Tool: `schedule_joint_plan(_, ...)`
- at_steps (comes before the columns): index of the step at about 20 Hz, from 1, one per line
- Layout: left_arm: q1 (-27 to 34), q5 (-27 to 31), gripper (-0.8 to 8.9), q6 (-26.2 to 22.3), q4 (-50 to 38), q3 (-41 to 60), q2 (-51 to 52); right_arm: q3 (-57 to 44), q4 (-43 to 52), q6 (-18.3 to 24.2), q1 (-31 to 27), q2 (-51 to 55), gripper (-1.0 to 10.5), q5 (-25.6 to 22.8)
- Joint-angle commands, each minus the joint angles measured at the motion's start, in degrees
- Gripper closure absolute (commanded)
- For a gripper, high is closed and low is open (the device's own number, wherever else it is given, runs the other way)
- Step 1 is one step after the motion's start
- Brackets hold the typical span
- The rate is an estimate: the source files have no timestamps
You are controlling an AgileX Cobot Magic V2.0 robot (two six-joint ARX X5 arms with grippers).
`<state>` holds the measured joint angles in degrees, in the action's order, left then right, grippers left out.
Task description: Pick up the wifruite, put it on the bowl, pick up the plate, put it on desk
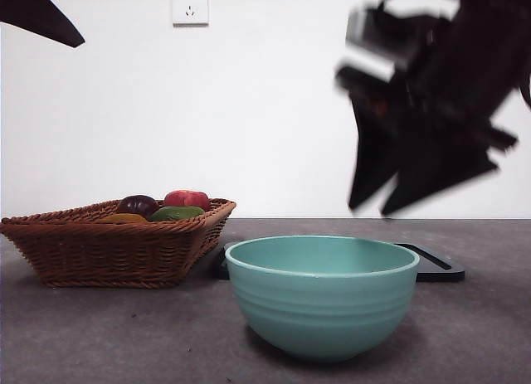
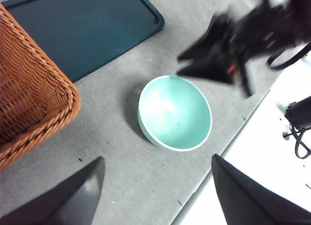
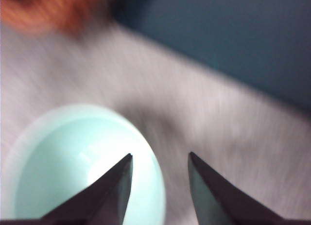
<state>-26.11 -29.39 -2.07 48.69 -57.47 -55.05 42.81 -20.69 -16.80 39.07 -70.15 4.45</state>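
Overhead, blurred right hand (image 1: 377,208) hangs spread, seemingly empty, above bowl (image 1: 322,294), basket (image 1: 116,243) beside.

Dark grey desk (image 1: 83,334), matte, faintly mottled. Three things rest directly on it. Mint-teal bowl (image 1: 322,297) nearest front, upright, mouth open to ceiling. Brown wicker basket (image 1: 116,247) to one side of bowl, set further back, fruit heaped inside. Dark flat tray (image 1: 431,264) lying behind bowl, one end showing past bowl's rim, other end reaching toward basket. Bowl apart from basket and from tray; bare desk between them. Desk edge near bowl.
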Motion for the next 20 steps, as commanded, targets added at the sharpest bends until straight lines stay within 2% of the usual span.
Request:
schedule_joint_plan(1,-0.3,-0.3,4.71,-0.5,-0.3,-1.0,-0.3,3.5,-1.7,-0.6,0.5,2.4,7.6,-0.2)
schedule_joint_plan(5,-0.3,-0.3,4.71,-0.5,-0.2,-1.0,-0.3,9.4,-8.0,-0.1,0.6,7.5,7.6,0.8)
schedule_joint_plan(14,-0.3,-0.3,4.71,-0.5,-0.1,-1.0,-0.3,13.1,-22.8,1.0,0.6,17.8,7.6,13.3)
schedule_joint_plan(18,-0.3,-0.3,4.71,-0.5,0.1,-1.0,-0.3,13.1,-30.4,3.2,0.6,19.0,7.6,14.7)
schedule_joint_plan(20,-0.3,-0.3,4.71,-0.5,0.3,-1.0,-0.3,13.1,-31.2,3.8,0.6,19.0,7.6,14.6)
